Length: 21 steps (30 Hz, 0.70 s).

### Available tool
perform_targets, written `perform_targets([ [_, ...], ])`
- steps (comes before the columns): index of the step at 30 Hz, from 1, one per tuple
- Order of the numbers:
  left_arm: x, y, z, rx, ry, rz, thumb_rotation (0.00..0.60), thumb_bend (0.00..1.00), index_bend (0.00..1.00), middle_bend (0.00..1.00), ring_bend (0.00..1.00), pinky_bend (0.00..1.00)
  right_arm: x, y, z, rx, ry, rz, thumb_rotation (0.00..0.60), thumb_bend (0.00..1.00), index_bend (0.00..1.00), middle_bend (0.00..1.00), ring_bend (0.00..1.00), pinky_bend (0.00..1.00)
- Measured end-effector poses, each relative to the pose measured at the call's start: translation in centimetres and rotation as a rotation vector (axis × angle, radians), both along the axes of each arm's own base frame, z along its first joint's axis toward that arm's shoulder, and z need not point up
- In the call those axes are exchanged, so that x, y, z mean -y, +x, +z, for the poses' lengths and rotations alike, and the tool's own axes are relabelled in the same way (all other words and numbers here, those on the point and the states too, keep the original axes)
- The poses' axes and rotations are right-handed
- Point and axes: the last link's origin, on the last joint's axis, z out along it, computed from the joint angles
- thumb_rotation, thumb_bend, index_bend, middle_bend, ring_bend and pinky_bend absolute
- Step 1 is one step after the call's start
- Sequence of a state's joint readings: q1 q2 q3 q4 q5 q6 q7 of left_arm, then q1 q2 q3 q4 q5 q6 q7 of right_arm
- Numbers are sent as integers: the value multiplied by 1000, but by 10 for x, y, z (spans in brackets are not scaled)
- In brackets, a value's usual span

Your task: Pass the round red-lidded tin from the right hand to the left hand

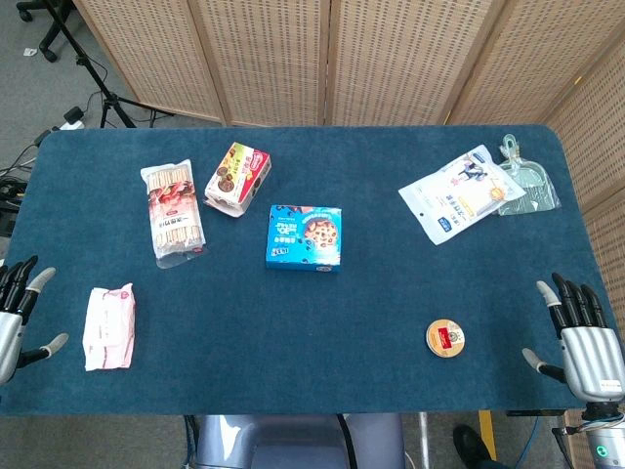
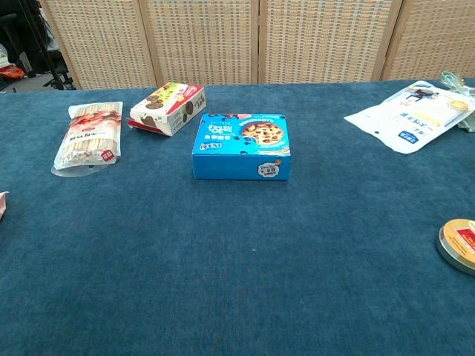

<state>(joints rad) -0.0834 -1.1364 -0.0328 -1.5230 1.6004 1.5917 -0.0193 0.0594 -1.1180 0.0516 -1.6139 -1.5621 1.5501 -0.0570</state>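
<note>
tin [image 1: 445, 338] flat on the worktop [image 1: 293, 322], near its front right corner

right robot hand [image 1: 586, 342] and left robot hand [image 1: 18, 318] both spread, empty; tin looks light, rigid, smooth; low rim, so pinch across its sides.

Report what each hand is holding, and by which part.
Nothing is held. The left hand and right hand are open; the tin lies untouched on the table.

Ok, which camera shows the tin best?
The head view: the whole tin shows from above, lying on the table left of the right hand. The chest view shows only part of it, cut off at the right edge.
</note>
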Motion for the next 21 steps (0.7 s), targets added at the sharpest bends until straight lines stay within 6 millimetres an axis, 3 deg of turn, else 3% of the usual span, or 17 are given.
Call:
perform_targets([
  [12, -1, 0, 1, 9, -2, 11, 600, 12, 0, 0, 0, 0, -1, -1, -8, 23, 80, -12, 600, 0, 0, 0, 0, 0],
  [21, -5, 0, 0, 8, -9, 27, 600, 14, 0, 0, 0, 0, 8, 2, -40, 108, 424, 2, 600, 0, 13, 0, 0, 0],
])
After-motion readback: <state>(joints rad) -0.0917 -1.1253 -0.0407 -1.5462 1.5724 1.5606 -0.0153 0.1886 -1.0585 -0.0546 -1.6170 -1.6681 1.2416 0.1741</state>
